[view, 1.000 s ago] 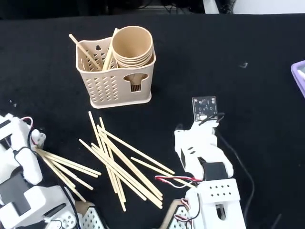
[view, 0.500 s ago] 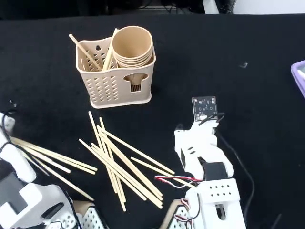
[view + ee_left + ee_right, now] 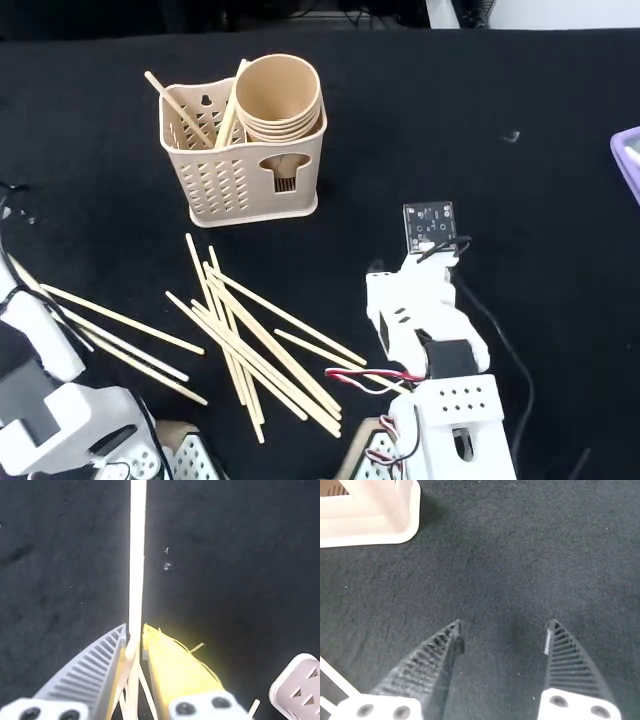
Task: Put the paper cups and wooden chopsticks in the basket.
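Observation:
The beige slotted basket point(image 3: 245, 180) stands at the back left of the black table. It holds a stack of paper cups point(image 3: 280, 95) and a few wooden chopsticks point(image 3: 180, 105). Many loose chopsticks point(image 3: 260, 350) lie crossed in front of it. My left gripper point(image 3: 134, 632) is shut on a small bundle of chopsticks point(image 3: 136, 555). In the high view other loose chopsticks fan out by the left arm point(image 3: 35, 345) at the table's left edge. My right gripper point(image 3: 505, 630) is open over bare cloth, a short way from the basket's foot point(image 3: 375, 515).
The right arm point(image 3: 425, 310) stands right of the loose pile. A purple object point(image 3: 628, 160) pokes in at the right edge. One loose chopstick end point(image 3: 332, 680) lies near the right gripper. Black cloth stretches right of the basket.
The left arm has drawn back toward the left edge with the bundle, and the sticks' held ends have swung left and farther back. The right arm has not moved.

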